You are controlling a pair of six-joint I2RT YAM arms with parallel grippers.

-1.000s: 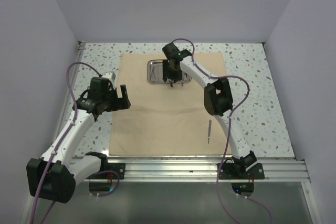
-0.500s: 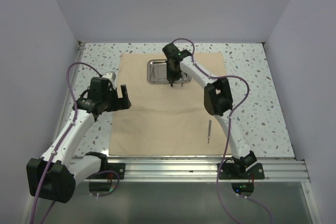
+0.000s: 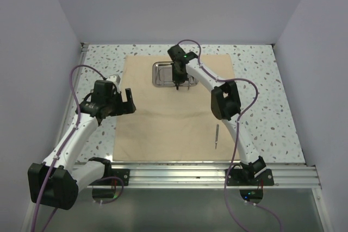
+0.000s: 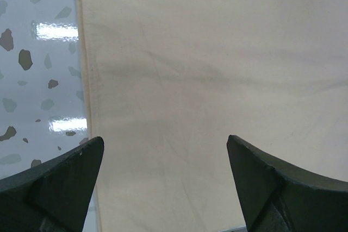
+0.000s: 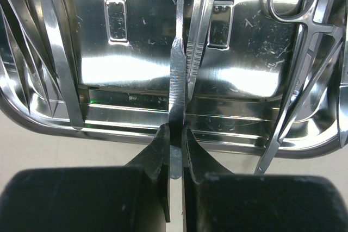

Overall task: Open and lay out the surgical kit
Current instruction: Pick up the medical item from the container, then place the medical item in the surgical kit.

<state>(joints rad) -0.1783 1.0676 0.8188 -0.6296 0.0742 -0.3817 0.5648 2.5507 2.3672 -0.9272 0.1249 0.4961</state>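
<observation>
The beige cloth wrap (image 3: 174,107) lies spread flat on the table. The shiny steel tray (image 3: 163,73) stands on its far part and holds several silver instruments, among them scissors (image 5: 296,52) and tweezers (image 5: 46,47). My right gripper (image 3: 178,83) is at the tray's near rim (image 5: 109,126), shut on the end of a slim flat silver handle (image 5: 176,80) that reaches into the tray. One silver instrument (image 3: 216,136) lies on the cloth near the front right. My left gripper (image 3: 126,101) is open and empty above the cloth's left edge (image 4: 87,80).
The speckled table (image 3: 261,107) surrounds the cloth. White walls enclose the left, right and back. A metal rail (image 3: 217,169) runs along the near edge by the arm bases.
</observation>
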